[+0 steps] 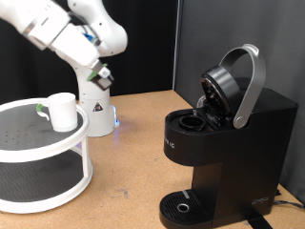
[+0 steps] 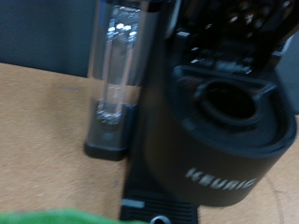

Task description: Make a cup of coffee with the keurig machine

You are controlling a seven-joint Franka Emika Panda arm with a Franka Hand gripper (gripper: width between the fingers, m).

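The keurig machine [image 1: 224,143] stands at the exterior view's right with its silver-handled lid [image 1: 250,84] raised. Its pod chamber [image 2: 230,101] is open and looks empty in the wrist view, which faces the machine [image 2: 210,140] from close by. The white cup [image 1: 63,112] stands on the top tier of a white round shelf [image 1: 38,143] at the exterior view's left. My gripper [image 1: 99,76] hangs in the air just right of the cup, well left of the machine. A small green-topped pod [image 2: 56,217] shows as a green blur at the fingers.
The machine's clear water tank [image 2: 114,75] stands beside its body. The round drip tray [image 1: 181,204] sits at the machine's foot. The robot's white base [image 1: 95,113] stands behind the shelf. Bare wooden tabletop [image 1: 129,157] lies between shelf and machine.
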